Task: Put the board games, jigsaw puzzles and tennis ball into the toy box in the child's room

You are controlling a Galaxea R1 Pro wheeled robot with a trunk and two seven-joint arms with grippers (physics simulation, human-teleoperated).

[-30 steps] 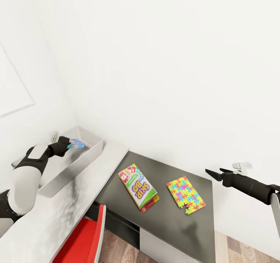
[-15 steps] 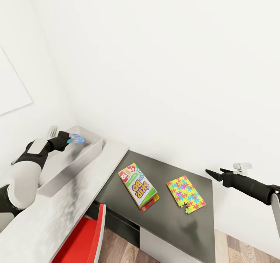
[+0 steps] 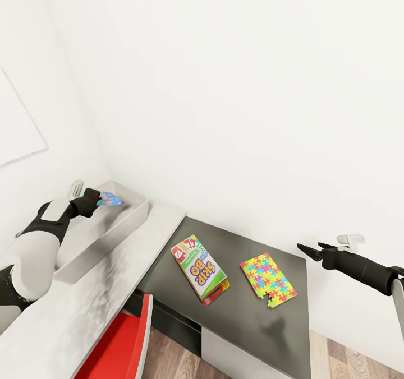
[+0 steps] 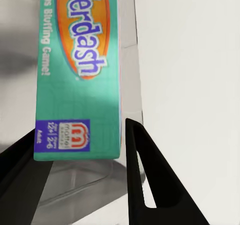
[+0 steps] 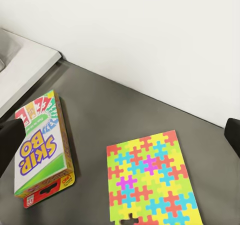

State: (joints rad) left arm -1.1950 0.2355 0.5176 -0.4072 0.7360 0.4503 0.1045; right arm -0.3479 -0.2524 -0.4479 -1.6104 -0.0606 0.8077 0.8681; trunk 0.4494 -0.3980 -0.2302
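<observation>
My left pincer (image 3: 100, 202) grips the teal game box (image 4: 77, 70) over the toy box (image 3: 120, 226); its long axis runs straight out from the fingers. My right pincer (image 3: 307, 250) hangs released, nearer the jigsaw puzzle (image 3: 268, 281) and Skip-Bo box (image 3: 200, 268) on the dark surface (image 3: 247, 323).

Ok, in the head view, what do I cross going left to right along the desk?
Left gripper holding the teal board game over the toy box → Skip-Bo box → jigsaw puzzle → right gripper.
</observation>
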